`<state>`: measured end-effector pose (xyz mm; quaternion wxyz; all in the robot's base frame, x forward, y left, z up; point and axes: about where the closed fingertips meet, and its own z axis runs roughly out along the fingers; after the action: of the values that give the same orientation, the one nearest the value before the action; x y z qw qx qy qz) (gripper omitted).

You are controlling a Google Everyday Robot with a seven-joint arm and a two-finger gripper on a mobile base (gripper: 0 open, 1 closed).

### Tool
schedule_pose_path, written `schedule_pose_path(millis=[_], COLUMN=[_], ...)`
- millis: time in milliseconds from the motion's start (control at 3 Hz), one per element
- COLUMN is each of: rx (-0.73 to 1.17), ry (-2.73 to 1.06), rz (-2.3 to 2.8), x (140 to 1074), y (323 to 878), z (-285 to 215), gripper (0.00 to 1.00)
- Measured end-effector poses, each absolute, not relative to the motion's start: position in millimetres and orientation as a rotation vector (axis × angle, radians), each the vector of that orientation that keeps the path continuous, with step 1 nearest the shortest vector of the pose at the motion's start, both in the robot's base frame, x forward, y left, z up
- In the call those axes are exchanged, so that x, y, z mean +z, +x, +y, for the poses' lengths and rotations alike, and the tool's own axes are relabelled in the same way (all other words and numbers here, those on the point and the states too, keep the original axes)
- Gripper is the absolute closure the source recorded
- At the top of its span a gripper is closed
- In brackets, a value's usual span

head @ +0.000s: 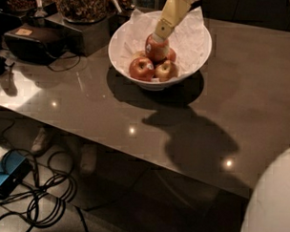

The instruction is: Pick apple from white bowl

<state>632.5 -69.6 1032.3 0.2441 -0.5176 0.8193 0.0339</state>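
The white bowl (197, 62), lined with crinkled white paper, stands on the grey table (241, 92) at the back centre. Several apples lie in it. The red apple (156, 49), with yellowish streaks, sits highest, on top of the others. A darker red apple (141, 68) and a yellower small apple (165, 70) lie in front of it. My gripper (160, 36) comes down from the upper right on its tan arm, and its tip meets the top of the red apple.
A black device (33, 42) and dark containers of snacks (82, 3) stand at the back left of the table. Cables (32, 200) and a blue object (7, 173) lie on the floor below the front edge. A white rounded body part (271, 203) fills the bottom right corner.
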Motion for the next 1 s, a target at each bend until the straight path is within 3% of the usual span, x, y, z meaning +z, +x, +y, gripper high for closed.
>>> schedule_pose_path(millis=[333,1000], rx=[0.087,0.087], ry=[-1.401,-1.406], rz=[2.269,2.314], x=[1024,1007], y=[642,657], z=[-71,-68], gripper=[0.19,0.13])
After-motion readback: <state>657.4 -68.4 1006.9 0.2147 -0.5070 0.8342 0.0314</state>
